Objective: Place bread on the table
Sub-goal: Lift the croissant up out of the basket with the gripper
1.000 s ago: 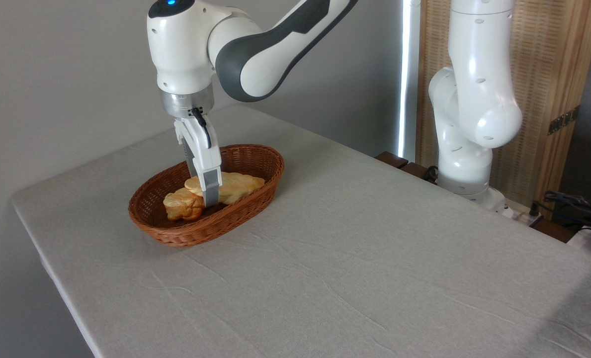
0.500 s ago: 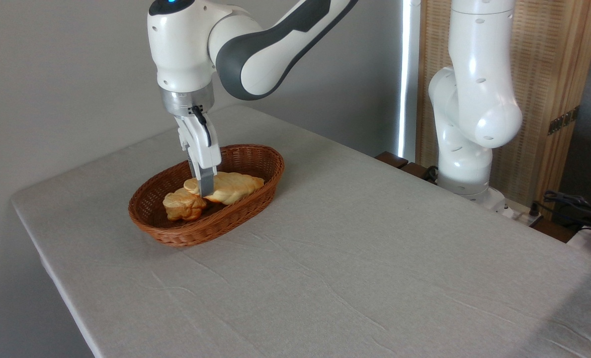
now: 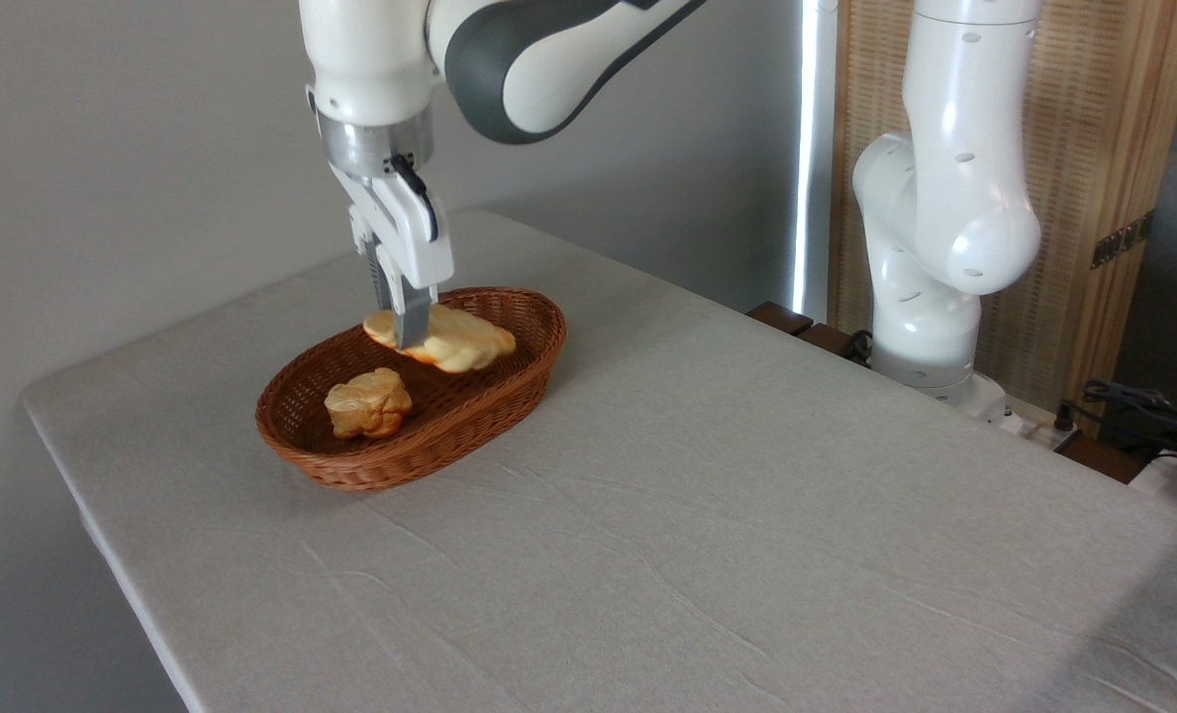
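Behind the scene stands a plain grey wall, with a pale wooden slatted screen (image 3: 1093,149) at the right. Most of the view is taken by the large rectangular table with a light grey, slightly wrinkled cloth (image 3: 697,515). On its left part sits an oval brown wicker basket (image 3: 534,352).

The white arm's two-finger gripper (image 3: 410,332) points down over the basket, and its jaws are clamped on the elongated pale golden-yellow twisted loaf of bread (image 3: 454,342). This bread hangs in the air above the basket, clear of its floor, and it tilts a little, with the long free end pointing right. A smaller round brown lumpy bun (image 3: 368,403) lies apart from it inside the basket, near the left end.

The loaf is probably light, because a grip near one end holds it almost level. I cannot tell whether it is soft or stiff; if it is soft, a hard squeeze could dent it. Its ridged surface should give good friction, so slipping seems unlikely. The present hold is off-centre, close to the left tapered end. A hold nearer the thick middle would balance better and reduce turning between the fingers.

No brand, label or readable writing is visible on any object.
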Tool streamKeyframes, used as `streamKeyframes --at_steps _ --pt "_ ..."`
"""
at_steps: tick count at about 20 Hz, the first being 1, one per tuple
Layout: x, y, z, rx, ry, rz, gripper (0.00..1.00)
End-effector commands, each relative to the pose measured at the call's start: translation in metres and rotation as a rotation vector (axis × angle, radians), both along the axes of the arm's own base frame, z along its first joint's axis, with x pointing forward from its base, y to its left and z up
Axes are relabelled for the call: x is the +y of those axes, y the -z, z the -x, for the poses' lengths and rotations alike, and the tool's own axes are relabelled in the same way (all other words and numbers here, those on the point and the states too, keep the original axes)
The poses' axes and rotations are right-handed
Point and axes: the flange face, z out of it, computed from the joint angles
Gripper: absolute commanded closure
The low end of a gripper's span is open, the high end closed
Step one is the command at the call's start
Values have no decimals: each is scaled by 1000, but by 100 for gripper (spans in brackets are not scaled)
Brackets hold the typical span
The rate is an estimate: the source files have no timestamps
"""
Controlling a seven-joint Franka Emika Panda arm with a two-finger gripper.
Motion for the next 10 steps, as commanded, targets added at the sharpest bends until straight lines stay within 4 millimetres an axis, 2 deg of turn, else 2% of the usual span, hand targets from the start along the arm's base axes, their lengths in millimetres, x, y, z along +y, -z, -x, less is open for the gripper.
streamKeyframes --at_steps 1,4,6,9,10 --pt "34 -28 -4 36 -74 52 66" --pt "59 -32 -4 48 -81 15 63" --pt "80 -30 -9 38 -94 -42 63" --pt "99 -23 -10 37 -81 -157 63" --pt "108 -19 -12 38 -83 -194 60"
